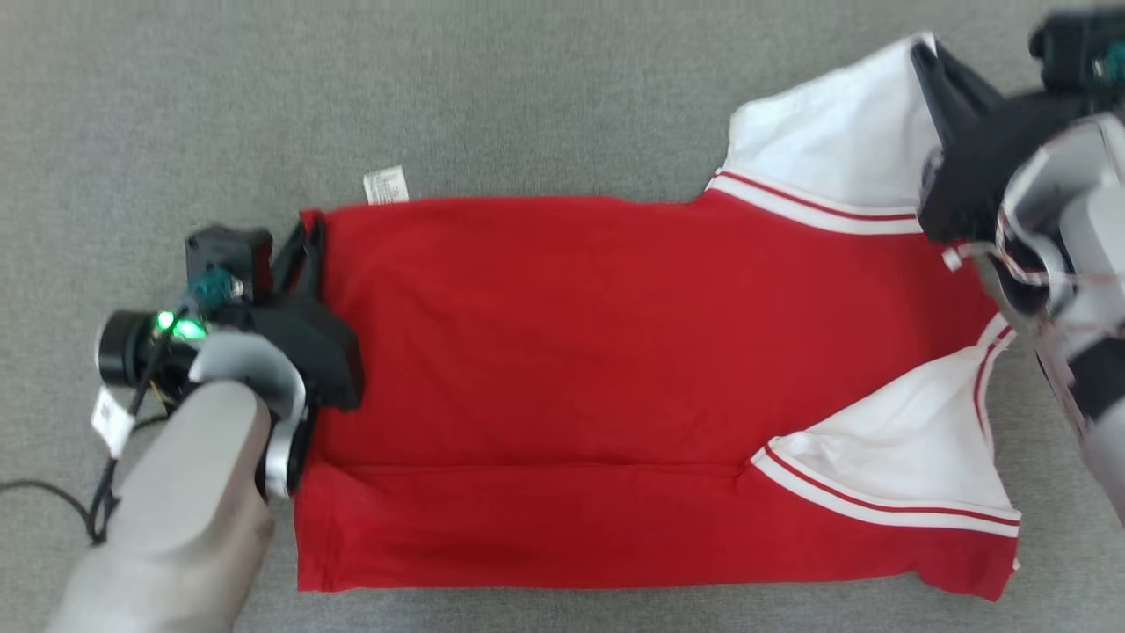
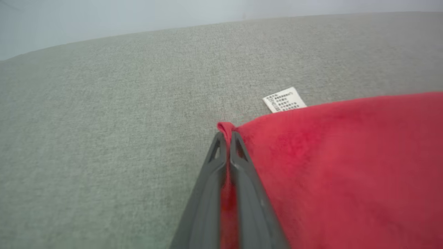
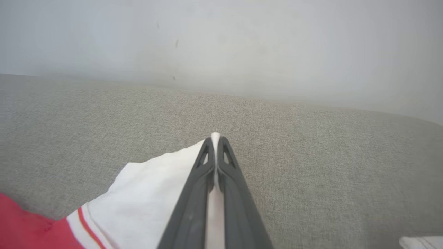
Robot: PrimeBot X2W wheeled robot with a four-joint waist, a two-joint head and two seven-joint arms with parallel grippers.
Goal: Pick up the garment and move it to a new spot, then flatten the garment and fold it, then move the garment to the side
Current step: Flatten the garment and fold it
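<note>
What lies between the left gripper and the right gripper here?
The shirt: in the head view its red body stretches from the left gripper to the right gripper, both shut on it.

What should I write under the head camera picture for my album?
Left gripper and right gripper pinch opposite ends of a red-and-white shirt spread on grey cloth.

The garment (image 1: 571,369) spans mid-frame on the surface (image 1: 527,88); its label (image 1: 387,185) juts upper left; left gripper (image 1: 309,242) at its left edge; right gripper (image 1: 921,51) upper right.
</note>
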